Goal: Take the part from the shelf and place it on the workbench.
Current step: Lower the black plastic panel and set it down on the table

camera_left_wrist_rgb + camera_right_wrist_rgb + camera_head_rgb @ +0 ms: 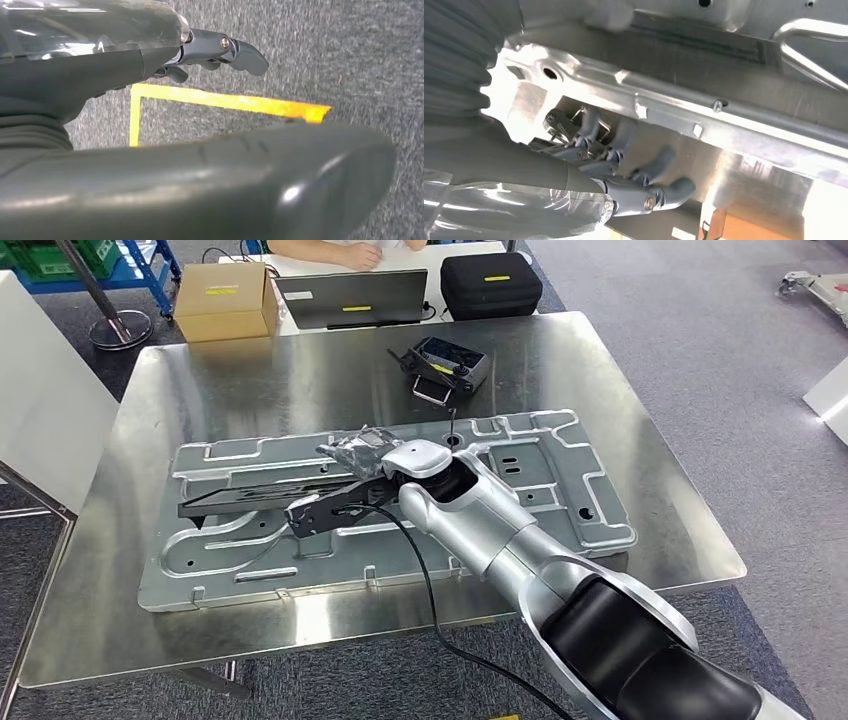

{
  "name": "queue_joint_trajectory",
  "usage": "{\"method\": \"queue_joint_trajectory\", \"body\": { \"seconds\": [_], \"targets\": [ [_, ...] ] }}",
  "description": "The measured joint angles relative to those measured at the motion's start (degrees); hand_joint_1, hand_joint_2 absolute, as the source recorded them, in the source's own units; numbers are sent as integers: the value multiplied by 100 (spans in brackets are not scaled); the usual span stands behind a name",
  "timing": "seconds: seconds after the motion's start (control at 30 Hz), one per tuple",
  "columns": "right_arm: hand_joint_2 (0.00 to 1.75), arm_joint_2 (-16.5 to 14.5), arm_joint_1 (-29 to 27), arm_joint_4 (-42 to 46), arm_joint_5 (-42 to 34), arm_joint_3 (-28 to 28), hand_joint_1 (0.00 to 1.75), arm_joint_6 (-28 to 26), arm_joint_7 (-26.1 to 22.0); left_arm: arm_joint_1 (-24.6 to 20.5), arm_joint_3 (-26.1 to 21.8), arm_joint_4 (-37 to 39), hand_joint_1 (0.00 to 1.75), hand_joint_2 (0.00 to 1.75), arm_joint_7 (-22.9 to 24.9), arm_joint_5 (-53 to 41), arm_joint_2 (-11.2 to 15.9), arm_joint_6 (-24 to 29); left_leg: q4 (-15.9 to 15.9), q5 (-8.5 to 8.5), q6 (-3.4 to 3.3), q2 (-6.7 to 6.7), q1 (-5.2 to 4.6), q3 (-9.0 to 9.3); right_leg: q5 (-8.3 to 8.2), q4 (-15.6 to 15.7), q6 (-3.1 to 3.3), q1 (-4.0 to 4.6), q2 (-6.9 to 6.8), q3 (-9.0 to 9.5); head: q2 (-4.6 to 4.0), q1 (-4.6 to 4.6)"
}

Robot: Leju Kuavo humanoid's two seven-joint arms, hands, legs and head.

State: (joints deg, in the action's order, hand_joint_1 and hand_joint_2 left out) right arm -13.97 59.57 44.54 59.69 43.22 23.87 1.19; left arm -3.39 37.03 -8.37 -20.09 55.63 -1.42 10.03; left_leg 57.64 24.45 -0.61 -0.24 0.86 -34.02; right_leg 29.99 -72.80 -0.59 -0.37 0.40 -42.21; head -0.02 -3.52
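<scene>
The part, a large stamped sheet-metal panel (560, 490), lies flat on the steel workbench (300, 380) with a dark strip along its left half. My right arm reaches across it, and my right hand (365, 448), wrapped in clear plastic, sits at the panel's far edge. In the right wrist view the fingers (624, 165) curl against the rim of the panel (724, 115), thumb close beneath them, gripping that edge. My left hand (220, 50) hangs over the carpet with loosely bent fingers and holds nothing.
A grey controller (450, 365) lies just beyond the panel. A cardboard box (222, 300), a laptop (350, 298) and a black case (490, 285) stand along the far edge, where a person (330, 250) sits. A white board (40, 400) stands left. Yellow tape (225, 102) marks the floor.
</scene>
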Motion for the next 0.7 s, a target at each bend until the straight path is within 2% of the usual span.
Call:
{"method": "queue_joint_trajectory", "body": {
  "seconds": [0.07, 0.13, 0.2, 0.27, 0.33, 0.4, 0.43, 0.47, 0.5, 0.57, 0.6, 0.63, 0.7],
  "targets": [
    [175, 1, 16, -3, 0, -1, 0, 9, -11, -3, 1, 0, 0, 0, -5, 9, -2, -11, 40, 34, 25, -10, -10, 1, -385, 751, 46, 11, -6, 347, 0, -1],
    [175, -2, 35, -4, 0, -1, 0, 10, -25, -6, 2, 0, 0, 0, -12, 14, -4, -20, 79, 66, 70, -15, -33, -14, -533, 1249, 89, 28, -6, 573, 0, -2],
    [175, -4, 40, -7, -3, -1, 0, 5, -38, -3, 2, 0, 0, 0, -15, 21, -4, -32, 81, 76, 127, -14, -41, -20, -524, 1336, 127, 41, 5, 595, 0, -2],
    [175, -6, 41, -1, -19, -5, 0, -17, -52, -2, 2, 0, 0, 0, -18, 33, 3, -54, 131, 135, 188, -10, -28, -32, -544, 1381, 186, 17, 3, 626, 0, -2],
    [175, -8, 47, 15, -51, -15, 0, -42, -75, -2, 2, 0, 0, 0, -22, 51, 9, -79, 560, 398, 249, -7, -11, -210, -557, 1422, 233, -15, -12, 663, 0, -2],
    [175, -8, 39, 28, -115, -27, 0, -46, -108, 1, 3, 0, 0, 0, -25, 69, 9, -94, 1310, 737, 299, -6, 5, -551, -552, 1423, 251, -15, -18, 671, 0, -2],
    [175, -8, 24, 37, -169, -40, 0, -43, -129, 4, 4, 0, 0, 0, -26, 74, 9, -100, 1572, 805, 314, -5, 11, -680, -550, 1421, 253, -14, -17, 673, 0, -2],
    [175, -8, 5, 55, -258, -65, 0, -39, -166, 6, 4, 0, 0, 0, -28, 79, 10, -107, 1652, 772, 321, -5, 16, -726, -547, 1418, 251, -14, -14, 676, 0, -2],
    [175, -9, -19, 93, -400, -109, 0, -37, -222, 8, 4, 0, 0, 0, -30, 82, 13, -118, 1495, 628, 321, -4, 20, -659, -544, 1415, 247, -14, -8, 683, 0, -2],
    [175, -24, -84, 233, -818, -261, 0, -50, -377, 8, 5, 0, 0, 0, -37, 89, 25, -135, 734, 236, 297, -3, 24, -301, -529, 1408, 224, -12, 7, 701, 0, -2],
    [175, -34, -136, 349, -1102, -372, 0, -72, -467, 7, 6, 0, 0, 0, -44, 98, 29, -141, 374, 111, 271, -7, 14, -131, -523, 1400, 202, -3, 13, 702, 0, -2],
    [175, -46, -206, 493, -1392, -494, 0, -102, -546, 3, 7, 0, 0, 0, -54, 109, 32, -143, 149, 54, 241, -11, 2, -26, -522, 1399, 175, 6, 16, 700, 0, -2],
    [175, -72, -417, 884, -2062, -757, 0, -195, -674, -1, 10, 0, 0, 0, -84, 141, 31, -127, 41, 56, 174, -22, -24, 16, -528, 1407, 112, 17, 15, 696, 0, -2]
  ]
}}
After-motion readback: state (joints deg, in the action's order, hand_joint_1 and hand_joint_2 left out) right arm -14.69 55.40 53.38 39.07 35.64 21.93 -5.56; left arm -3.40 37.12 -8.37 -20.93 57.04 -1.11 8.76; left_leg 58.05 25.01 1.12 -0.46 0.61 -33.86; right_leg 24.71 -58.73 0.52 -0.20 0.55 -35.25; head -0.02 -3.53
